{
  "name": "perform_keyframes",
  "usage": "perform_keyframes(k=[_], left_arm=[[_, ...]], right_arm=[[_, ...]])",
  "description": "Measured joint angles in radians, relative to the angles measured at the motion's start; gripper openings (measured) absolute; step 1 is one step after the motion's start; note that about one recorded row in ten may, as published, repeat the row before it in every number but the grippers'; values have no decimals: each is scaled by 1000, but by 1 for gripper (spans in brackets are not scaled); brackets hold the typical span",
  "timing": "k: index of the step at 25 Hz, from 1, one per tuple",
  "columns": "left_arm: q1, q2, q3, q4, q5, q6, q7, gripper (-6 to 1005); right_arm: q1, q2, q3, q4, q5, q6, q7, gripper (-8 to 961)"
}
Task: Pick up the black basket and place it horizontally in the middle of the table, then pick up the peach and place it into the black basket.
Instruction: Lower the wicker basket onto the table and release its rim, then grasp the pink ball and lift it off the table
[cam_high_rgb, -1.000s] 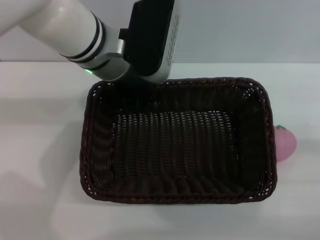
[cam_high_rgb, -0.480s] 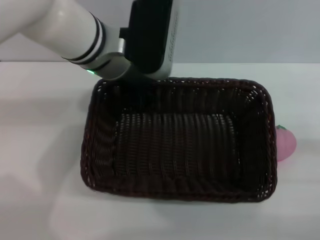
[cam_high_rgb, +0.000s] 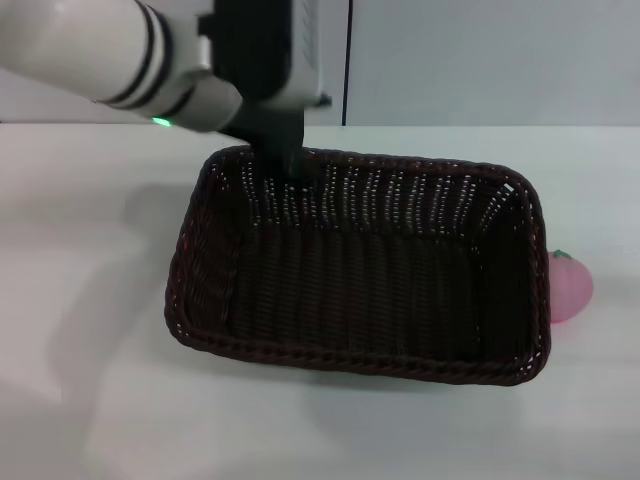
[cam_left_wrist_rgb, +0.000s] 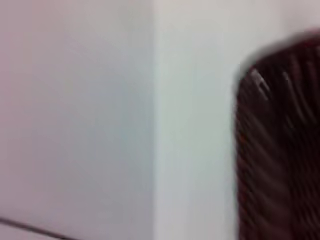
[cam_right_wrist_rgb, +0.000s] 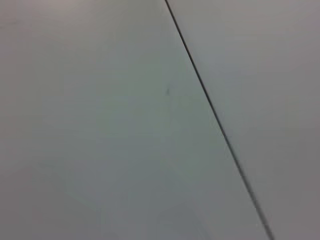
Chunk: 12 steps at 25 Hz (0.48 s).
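Observation:
The black basket (cam_high_rgb: 360, 270) lies lengthwise across the middle of the white table (cam_high_rgb: 80, 300). My left gripper (cam_high_rgb: 283, 158) is at the far rim near the basket's left corner and is opening there. The basket's edge also shows blurred in the left wrist view (cam_left_wrist_rgb: 280, 150). The pink peach (cam_high_rgb: 570, 287) sits on the table, touching or just beside the basket's right end, partly hidden by the rim. My right gripper is out of view; its wrist view shows only a wall.
A grey wall with a dark vertical seam (cam_high_rgb: 347, 60) stands behind the table's far edge. My left arm (cam_high_rgb: 90, 50) reaches in from the upper left over the table.
My left gripper has moved left and up, letting go of the basket's far rim. The basket has turned slightly. The peach has not moved.

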Motion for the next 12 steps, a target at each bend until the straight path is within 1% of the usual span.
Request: perform_keyframes(k=[2,3,4,5,6,7,8,9,11,12], left_arm=[[48,1,-54,33,-103,-28,9,701],[87,3,-105,44,-209,-50,23,743],[120,3,-145,44,-292,-65,39,750],[137,3,-163,41,-341,-77,52,756],[178,3,-198,29,-433,-99,82,763],[178,3,-198,29,-433,-99,82,763],[241,3,-228,6,-583,-140,139,763],[241,3,-228,6,-583,-140,139,763],[327,4,-254,-39,-790,-181,240,763],[349,4,-260,-56,-846,-187,271,763]], right_arm=[[-5,-1,-7,-37,-27,-1,8,769],[-16,-2,-14,-121,-96,2,66,769],[-23,-3,-13,-193,-147,10,135,769],[-23,-3,-13,-193,-147,10,135,769],[-34,-5,-7,-333,-233,30,301,769],[-34,-5,-7,-333,-233,30,301,768],[-40,-8,-3,-484,-320,44,467,768],[-40,-8,-3,-484,-320,44,467,768],[-43,-13,-3,-652,-428,46,643,768],[-43,-14,-2,-731,-479,43,720,768]])
